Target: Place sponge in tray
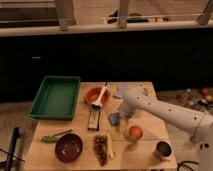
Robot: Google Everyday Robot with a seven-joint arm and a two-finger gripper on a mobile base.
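Observation:
The sponge (pixel 114 118) is a small blue block lying on the wooden table (pixel 85 149), just right of centre. The gripper (pixel 120 116) is at the end of the white arm (pixel 165 112), right at the sponge's right side and partly covering it. The tray (pixel 56 97) is a large dark-green rectangle at the table's back left, with nothing in it.
An orange bowl with a white brush (pixel 97 96) stands behind the sponge. A paler grey-blue flat piece (pixel 121 91) lies at the back. A dark bar (pixel 93 120), a red-brown bowl (pixel 68 147), a green tool (pixel 54 136), an apple (pixel 134 132) and a metal cup (pixel 162 149) lie around.

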